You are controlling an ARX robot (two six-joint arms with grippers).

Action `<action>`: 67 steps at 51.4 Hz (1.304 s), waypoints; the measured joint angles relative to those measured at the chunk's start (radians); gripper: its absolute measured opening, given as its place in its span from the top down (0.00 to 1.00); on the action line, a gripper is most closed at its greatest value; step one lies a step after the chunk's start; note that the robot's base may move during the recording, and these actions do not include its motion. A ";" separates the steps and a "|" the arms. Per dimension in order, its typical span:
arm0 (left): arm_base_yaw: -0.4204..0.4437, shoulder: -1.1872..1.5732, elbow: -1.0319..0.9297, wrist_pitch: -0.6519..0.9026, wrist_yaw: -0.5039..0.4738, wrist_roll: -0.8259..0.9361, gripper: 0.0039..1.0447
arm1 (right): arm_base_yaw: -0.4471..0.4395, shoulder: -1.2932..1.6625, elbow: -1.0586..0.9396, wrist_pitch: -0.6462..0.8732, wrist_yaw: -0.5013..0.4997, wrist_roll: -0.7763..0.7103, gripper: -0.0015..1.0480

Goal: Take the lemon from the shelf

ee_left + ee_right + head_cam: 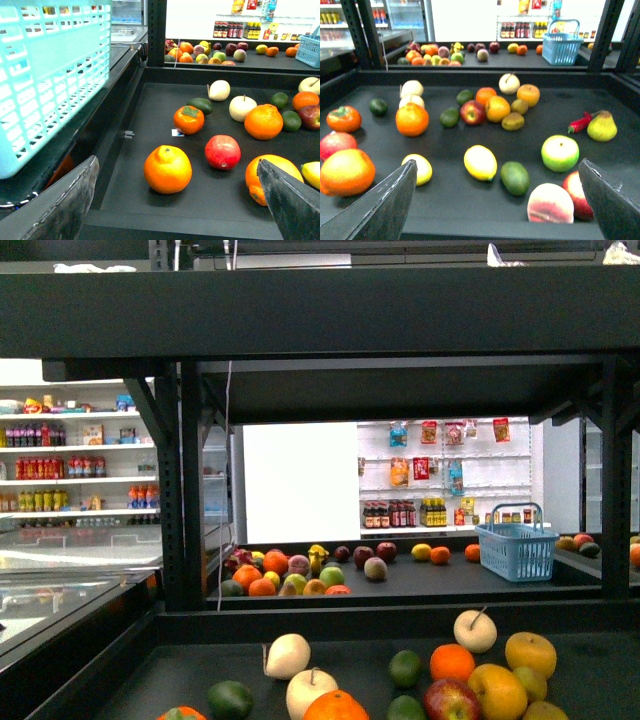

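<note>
two yellow oval fruits lay on the wide dark tier of the large black metal-framed shelf (485,79) in your right wrist view. the larger one, the smooth bright yellow lemon (480,162), rested near the tier's front edge, just beside a dark green avocado-shaped fruit (515,177) and apart from the smaller pale yellow fruit (419,169). your right gripper (497,162) was at that front edge with its two dark fingers (385,205) spread wide and nothing between them; the lemon lay just beyond the gap, untouched. your left gripper (176,162) was likewise spread wide and empty, at the other end of the same tier, where a knobbed round orange citrus (167,169) and a round red pomegranate-like fruit (223,151) sat close in front of it. a light blue plastic lattice basket (50,75) stood close beside one of its fingers, outside the tier's raised wall. in your front view neither arm showed; a second blue handled basket (517,542) stood on the far tier among more fruit.
</note>
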 joint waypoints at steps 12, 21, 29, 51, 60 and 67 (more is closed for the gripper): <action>0.000 0.000 0.000 0.000 0.000 0.000 0.07 | 0.000 0.000 0.000 0.000 -0.001 0.001 0.07; 0.000 0.000 0.000 0.000 0.000 0.000 0.07 | 0.000 0.000 0.000 0.000 -0.001 0.000 0.07; 0.000 0.000 0.000 0.000 0.000 0.000 0.07 | 0.000 0.000 0.000 0.000 0.000 0.000 0.07; 0.043 0.137 0.052 -0.023 0.090 -0.319 0.07 | 0.000 0.000 0.000 0.000 -0.001 0.000 0.07; 0.184 0.478 0.290 0.081 0.286 -0.726 0.07 | 0.000 0.000 0.000 0.000 -0.001 0.000 0.07; 0.321 0.715 0.479 0.114 0.393 -0.887 0.07 | 0.000 0.000 0.000 0.000 -0.001 0.000 0.07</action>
